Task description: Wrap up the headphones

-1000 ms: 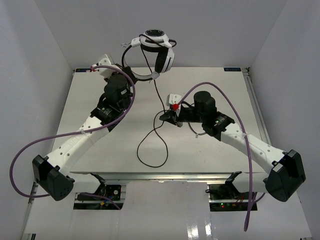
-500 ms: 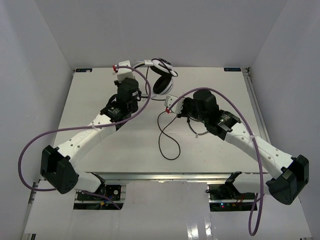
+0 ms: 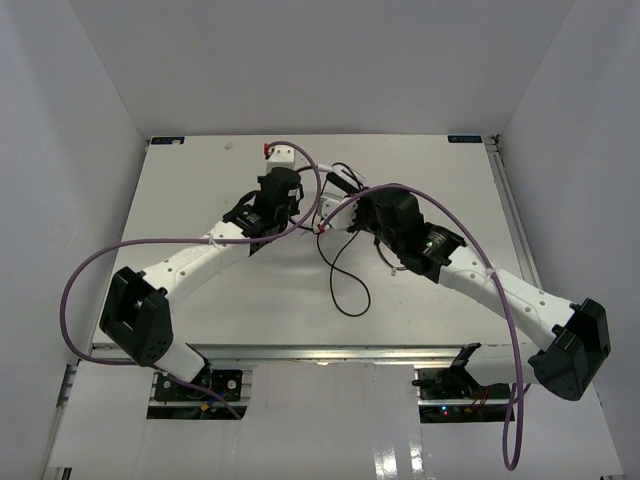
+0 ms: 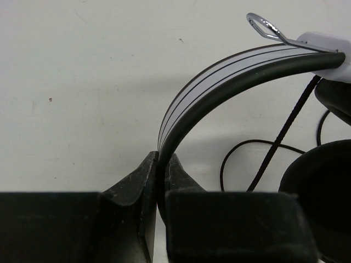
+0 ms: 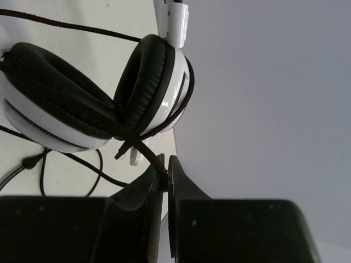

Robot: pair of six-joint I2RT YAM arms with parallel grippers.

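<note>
The headphones [image 3: 345, 181] hang between my two grippers over the back middle of the table, mostly hidden by the arms in the top view. My left gripper [image 4: 160, 162] is shut on the white-and-black headband [image 4: 219, 71], which arcs up to the right; one black earcup [image 4: 323, 181] shows at the right edge. My right gripper [image 5: 164, 174] is shut on the thin black cord [image 5: 143, 148] just below the two padded earcups [image 5: 148, 82]. The cord crosses around an earcup. Its loose part [image 3: 348, 290] loops down on the table.
Thick purple robot cables [image 3: 90, 270] arch over both arms, the right one [image 3: 500, 300] running down the right arm. The white table [image 3: 180, 210] is walled by white panels at the back and sides. The two wrists sit close together near the table's middle.
Both grippers have come together, and the headphones now hang lower over the back middle of the table. The cord's loop has shifted right and shrunk.
</note>
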